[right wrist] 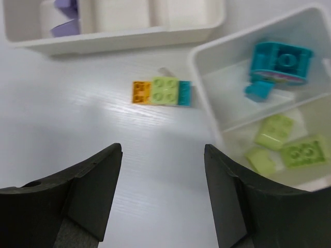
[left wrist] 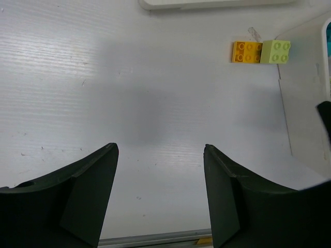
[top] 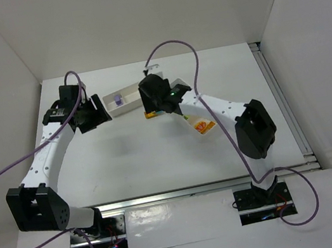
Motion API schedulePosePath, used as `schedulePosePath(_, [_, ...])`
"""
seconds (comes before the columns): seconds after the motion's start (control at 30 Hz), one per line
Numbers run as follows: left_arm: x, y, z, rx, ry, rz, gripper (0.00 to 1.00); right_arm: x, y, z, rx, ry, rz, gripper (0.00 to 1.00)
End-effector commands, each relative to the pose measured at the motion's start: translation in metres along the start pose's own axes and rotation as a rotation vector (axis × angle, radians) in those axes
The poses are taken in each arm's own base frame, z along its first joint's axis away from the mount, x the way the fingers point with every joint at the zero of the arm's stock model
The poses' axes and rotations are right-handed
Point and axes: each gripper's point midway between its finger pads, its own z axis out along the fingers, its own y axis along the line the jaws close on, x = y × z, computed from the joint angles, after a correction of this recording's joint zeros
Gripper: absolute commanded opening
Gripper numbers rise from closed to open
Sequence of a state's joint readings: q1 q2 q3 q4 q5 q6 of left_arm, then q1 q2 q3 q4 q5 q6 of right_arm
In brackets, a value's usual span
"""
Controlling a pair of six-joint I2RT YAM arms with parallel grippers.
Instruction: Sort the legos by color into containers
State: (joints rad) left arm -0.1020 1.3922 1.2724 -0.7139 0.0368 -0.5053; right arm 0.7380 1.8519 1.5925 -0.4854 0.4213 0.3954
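Dark and spread wide, the right fingers (right wrist: 88,196) hang over the counter (right wrist: 62,129) with nothing between them. Just beyond them lies a small stack of three legos: a lime brick on top of an orange brick and a teal brick (right wrist: 184,93). To the right of the stack, almost against its teal end, stands the corner of a white tray (right wrist: 204,77) that holds teal pieces (right wrist: 279,62) in one compartment and lime bricks (right wrist: 289,147) in the next. Beyond the stack sits a second tray (right wrist: 119,39) with a purple brick (right wrist: 64,18).

Sorting looks well along, and this stack seems the next pick. The move calls for lowering onto the lime brick and pulling it free of the two below, which may be stuck together. The tray wall crowds the teal end, and a small clear scrap (right wrist: 163,71) lies just behind the stack.

The left fingers (left wrist: 77,201) are also apart and empty, short of the stack.
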Motion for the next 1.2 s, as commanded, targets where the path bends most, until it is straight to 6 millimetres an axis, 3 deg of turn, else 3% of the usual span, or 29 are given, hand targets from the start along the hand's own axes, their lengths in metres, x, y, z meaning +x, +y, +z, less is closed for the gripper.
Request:
schedulePosePath(0.0, [-0.022,-0.011,-0.013,0.025,-0.075,-0.01,0.77,0.011,0.04,0.018,-0.082,0.026,-0.039,0.72])
schedulePosePath(0.07, [-0.022,-0.011,-0.013,0.025,-0.075,-0.01,0.77,0.007,0.047,0.027,-0.081,0.028,-0.039,0.74])
schedulePosePath(0.1, [-0.021,-0.009,-0.013,0.012,-0.071,-0.011,0.77,0.019,0.048,0.04,-0.068,0.057,-0.053,0.75])
schedulePosePath(0.17, [-0.018,-0.007,-0.011,0.008,-0.063,-0.012,0.77,0.013,0.056,0.047,-0.082,0.048,-0.047,0.75])
schedulePosePath(0.3, [-0.016,-0.006,-0.012,0.008,-0.063,-0.012,0.77,0.028,0.06,0.071,-0.057,0.079,-0.063,0.75])
schedulePosePath(0.6, [-0.013,-0.005,-0.01,0.005,-0.054,-0.012,0.77,0.02,0.053,0.082,-0.009,0.051,-0.065,0.75])
schedulePosePath(0.8, [-0.011,-0.004,-0.007,0.001,-0.046,-0.013,0.77,0.023,0.037,0.095,0.042,0.064,-0.074,0.75])
schedulePosePath(0.83, [-0.011,-0.004,-0.007,0.001,-0.046,-0.013,0.77,0.015,0.035,0.095,0.044,0.052,-0.062,0.75])
schedulePosePath(1.03, [-0.01,-0.003,-0.004,-0.003,-0.038,-0.013,0.77,0.027,0.032,0.107,0.048,0.096,-0.083,0.75])
schedulePosePath(1.17, [-0.01,-0.003,-0.004,-0.003,-0.038,-0.013,0.77,0.034,0.034,0.112,0.041,0.107,-0.076,0.68])
